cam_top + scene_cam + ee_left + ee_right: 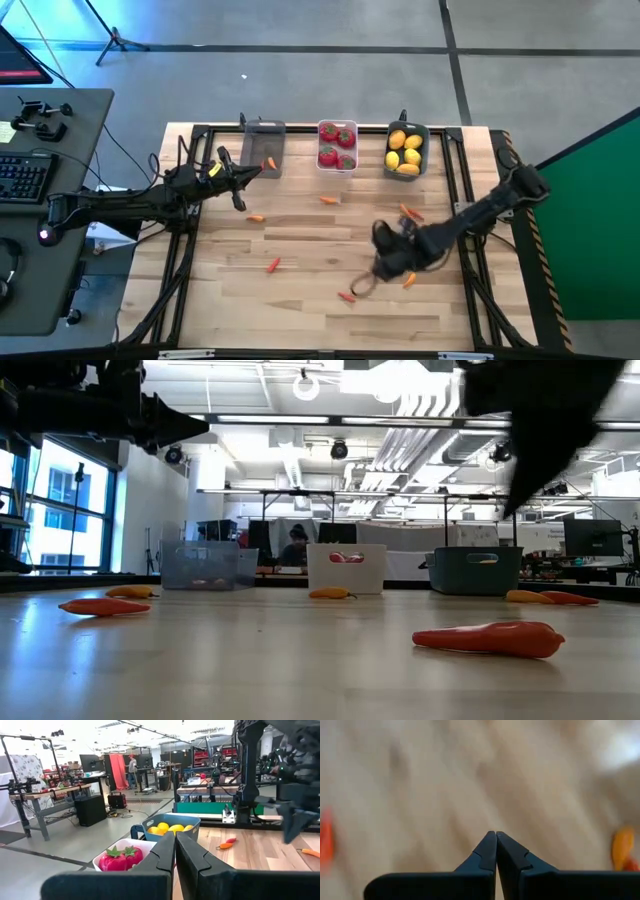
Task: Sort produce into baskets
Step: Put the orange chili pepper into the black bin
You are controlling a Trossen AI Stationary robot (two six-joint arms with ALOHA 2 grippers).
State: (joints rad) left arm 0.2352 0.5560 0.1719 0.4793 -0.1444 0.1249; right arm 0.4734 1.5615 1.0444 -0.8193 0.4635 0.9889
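**Both pincers closed and empty, carrots scattered across the bench**

Three baskets stand in a row along the far edge of the bench (300,300): a grey see-through basket (263,147) with two carrot pieces inside, a white basket (337,146) of red tomatoes (337,145), and a dark teal basket (407,150) of yellow lemons (404,152).

The left pincer (243,172) hangs just beside the grey basket, above the boards, its fingers (162,852) pressed together with nothing between them. The right pincer (383,262) is low over the middle of the bench, also clamped shut and holding nothing (its wrist view shows bare wood past the tips).

Loose carrot pieces lie well apart on the wood: one (257,218) near the left arm, one (273,265) further forward, one (328,200) just in front of the white basket, two (410,212) in front of the teal basket, one (346,296) near the front and one (409,280) close beside the right arm. A thin ring-shaped loop (362,285) lies just beside the right pincer.

Off the bench, a side desk carries a keyboard (22,177). A person (296,547) sits in the room beyond.
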